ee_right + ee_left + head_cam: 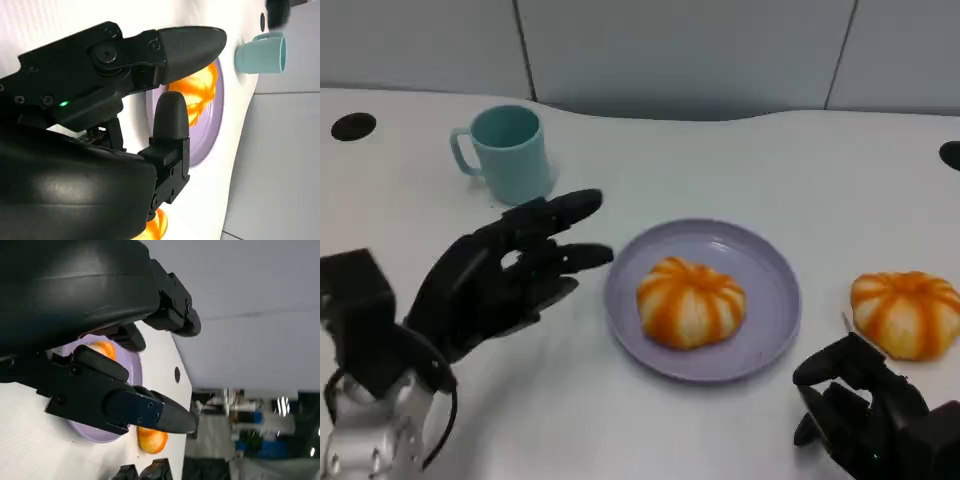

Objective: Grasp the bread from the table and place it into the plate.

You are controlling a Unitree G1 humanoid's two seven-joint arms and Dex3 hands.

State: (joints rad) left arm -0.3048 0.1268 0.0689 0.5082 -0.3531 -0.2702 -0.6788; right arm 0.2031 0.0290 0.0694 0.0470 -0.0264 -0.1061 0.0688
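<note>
Already one bread (691, 301) lies on the purple plate (775, 270), a little toward the plate's left half, while a second bread (907, 312) sits on the white table (740, 160) just off the plate's right rim, apart from it. The left hand (505, 270) hovers beside the plate's left edge with its fingers spread toward the rim and nothing in them — released, as far as the head view shows. The right hand (865, 410) sits low at the near right, just short of the second bread and not touching it; its fingers look loosely curled with nothing between them, though from the head view I cannot tell for certain how far they are parted. In the right wrist view the fingers (172, 50) stand apart over the plate (212, 130), which suggests a hand ready to take something rather than clenched.

My reading is that the step in hand is the left hand drawing back from the plate. The next move calls for the left hand to draw back to the near left while the right hand stays put. A teal mug (508, 153) stands well behind the left hand — out of the way.
</note>
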